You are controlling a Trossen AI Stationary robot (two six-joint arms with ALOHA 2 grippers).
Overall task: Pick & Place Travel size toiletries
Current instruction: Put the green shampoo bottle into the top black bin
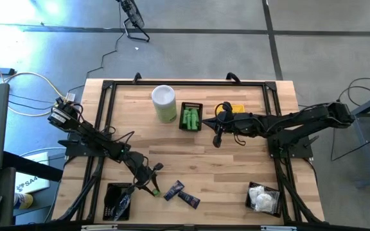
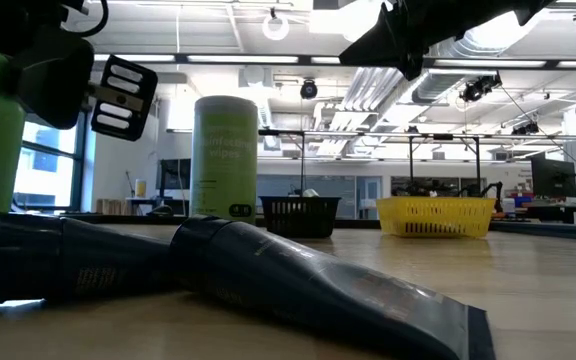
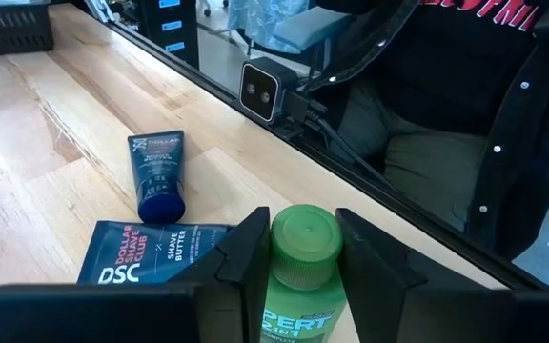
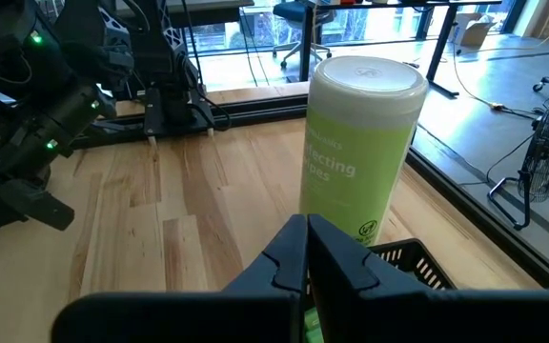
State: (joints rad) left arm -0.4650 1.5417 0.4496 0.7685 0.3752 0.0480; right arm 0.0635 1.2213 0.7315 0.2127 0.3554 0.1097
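The left gripper (image 3: 301, 272) has its fingers on either side of a little green bottle (image 3: 300, 276) at the near edge of the wooden table (image 1: 236, 173); they grip it by the cap, and the bottle's lower half is cut off. Two dark navy tubes (image 3: 156, 174) lie just beside it. The right gripper (image 4: 306, 255), fingers pressed together and empty, hangs over a black basket (image 1: 192, 117) of green bottles, near the tall white-and-green canister (image 4: 358, 143). White packets (image 1: 262, 197) fill another basket. A yellow basket (image 2: 436, 216) is partly hidden under the right arm. Beyond the table a person's dark sleeve (image 3: 532, 143) shows.
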